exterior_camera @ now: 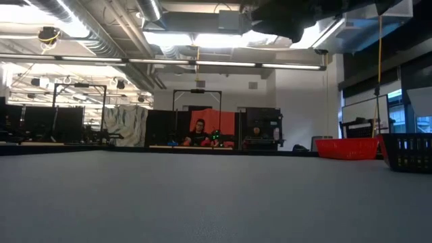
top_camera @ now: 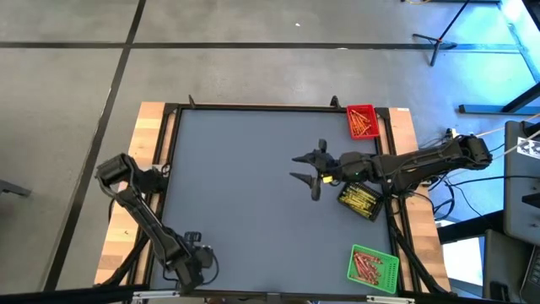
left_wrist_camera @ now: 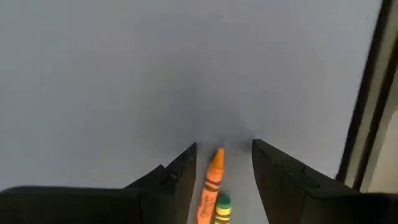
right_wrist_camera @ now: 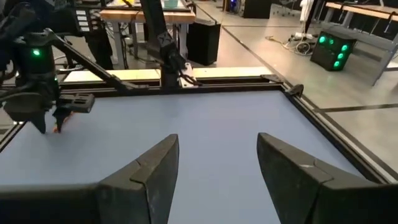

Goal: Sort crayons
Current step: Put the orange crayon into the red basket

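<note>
Two crayons are sitting between the fingers of the left gripper (left_wrist_camera: 221,168), which is hanging low over the near left corner of the grey table (top_camera: 253,186), down by the front edge. Its jaws are standing apart with a gap to either side of the sticks, so I am judging them as straddling rather than pinching. The orange crayon (left_wrist_camera: 211,183) is lying with its long axis running straight along the fingers, tip pointing away from the wrist, and a yellow-and-green crayon (left_wrist_camera: 222,208) is lying just beside it, closer in. From where I am standing that alignment is the whole matter: closing the jaws would be squeezing across the thin width of the sticks, which is what a clean grasp is asking for, though both may be coming up together.

Moving outward, the right gripper (top_camera: 308,173) is hovering over the middle-right of the table, jaws spread wide and holding nothing, well apart from those two crayons. The left arm is plainly the nearer one.

Further out along the right side, the red tray (top_camera: 363,121) at the far corner and the green tray (top_camera: 372,268) at the near corner are each holding a heap of reddish-orange crayons, with the black tray (top_camera: 361,200) between them, partly under the right arm.
</note>
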You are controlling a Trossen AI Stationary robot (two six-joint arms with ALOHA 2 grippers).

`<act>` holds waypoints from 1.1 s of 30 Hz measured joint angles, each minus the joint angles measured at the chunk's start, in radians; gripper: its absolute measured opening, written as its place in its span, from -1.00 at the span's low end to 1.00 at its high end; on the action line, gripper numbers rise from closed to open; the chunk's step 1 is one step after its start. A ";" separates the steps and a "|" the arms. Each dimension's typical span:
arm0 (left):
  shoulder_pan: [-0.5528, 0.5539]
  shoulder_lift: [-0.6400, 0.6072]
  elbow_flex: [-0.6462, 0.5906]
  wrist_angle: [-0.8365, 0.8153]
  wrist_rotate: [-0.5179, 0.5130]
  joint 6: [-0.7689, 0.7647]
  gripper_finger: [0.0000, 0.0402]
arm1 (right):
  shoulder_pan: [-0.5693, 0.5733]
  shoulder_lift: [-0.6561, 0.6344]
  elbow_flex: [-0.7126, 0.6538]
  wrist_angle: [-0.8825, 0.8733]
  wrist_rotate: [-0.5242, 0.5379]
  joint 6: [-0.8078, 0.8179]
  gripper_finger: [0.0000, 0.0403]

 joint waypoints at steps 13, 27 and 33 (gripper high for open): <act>-0.007 0.007 0.003 -0.066 0.036 -0.061 -0.31 | 0.000 0.028 0.000 -0.022 -0.001 -0.007 0.07; 0.008 0.007 0.001 -0.109 0.053 0.009 -0.67 | 0.000 0.072 0.000 -0.007 -0.002 0.004 0.07; 0.025 0.006 0.001 -0.113 0.035 0.100 -0.95 | 0.000 0.088 -0.001 -0.014 -0.003 0.004 0.07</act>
